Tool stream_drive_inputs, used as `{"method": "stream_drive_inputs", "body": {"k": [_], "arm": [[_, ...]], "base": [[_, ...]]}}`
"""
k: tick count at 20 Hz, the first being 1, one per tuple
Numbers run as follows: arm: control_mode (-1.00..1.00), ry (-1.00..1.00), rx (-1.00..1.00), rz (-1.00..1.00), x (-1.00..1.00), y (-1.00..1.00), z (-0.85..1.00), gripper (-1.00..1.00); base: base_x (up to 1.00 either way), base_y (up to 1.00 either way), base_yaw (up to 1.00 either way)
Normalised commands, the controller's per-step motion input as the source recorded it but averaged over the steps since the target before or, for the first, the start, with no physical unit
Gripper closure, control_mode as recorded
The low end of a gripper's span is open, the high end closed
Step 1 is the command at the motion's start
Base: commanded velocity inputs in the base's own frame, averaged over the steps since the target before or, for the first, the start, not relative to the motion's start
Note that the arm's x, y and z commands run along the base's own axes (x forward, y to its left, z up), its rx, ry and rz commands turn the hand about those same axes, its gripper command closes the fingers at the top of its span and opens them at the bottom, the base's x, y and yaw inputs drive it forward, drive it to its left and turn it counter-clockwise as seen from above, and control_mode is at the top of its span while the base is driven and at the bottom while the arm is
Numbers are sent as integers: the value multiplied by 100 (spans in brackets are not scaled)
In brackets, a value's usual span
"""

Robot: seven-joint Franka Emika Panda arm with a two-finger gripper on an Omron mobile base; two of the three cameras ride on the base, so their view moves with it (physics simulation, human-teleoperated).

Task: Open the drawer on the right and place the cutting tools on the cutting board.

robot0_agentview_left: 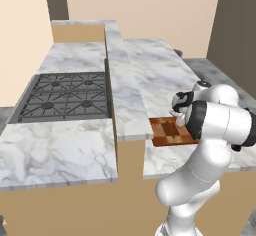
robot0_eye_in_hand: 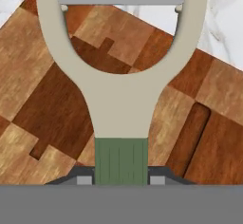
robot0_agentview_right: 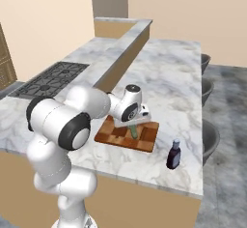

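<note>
My gripper [robot0_eye_in_hand: 121, 179] is shut on the green handle of a cutting tool, a peeler [robot0_eye_in_hand: 121, 104] with a pale Y-shaped head and a thin blade bar at its far end. The head points sideways over the reddish-brown patchwork cutting board [robot0_eye_in_hand: 42, 99] right beneath it; I cannot tell whether it touches. In the right base view the gripper [robot0_agentview_right: 137, 121] holds the peeler [robot0_agentview_right: 133, 131] roughly flat over the middle of the board [robot0_agentview_right: 110, 134]. From the left base view the board [robot0_agentview_left: 167, 130] lies on the marble counter, partly behind my arm. The drawer is out of view.
A dark bottle [robot0_agentview_right: 174, 154] stands on the counter just right of the board, near the front edge. A raised marble ledge [robot0_agentview_left: 122, 95] separates this counter from the gas cooktop [robot0_agentview_left: 65, 97]. Dark stools [robot0_agentview_right: 208, 142] line the counter's far right side.
</note>
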Motion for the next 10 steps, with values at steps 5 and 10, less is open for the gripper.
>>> {"method": "stream_drive_inputs", "body": {"k": [5, 10], "arm": [[-100, 10, 0, 0, 7, 0, -25, 100], [-100, 6, 0, 0, 8, 0, -22, 100]], "base": [[0, 0, 0], [0, 0, 0]]}}
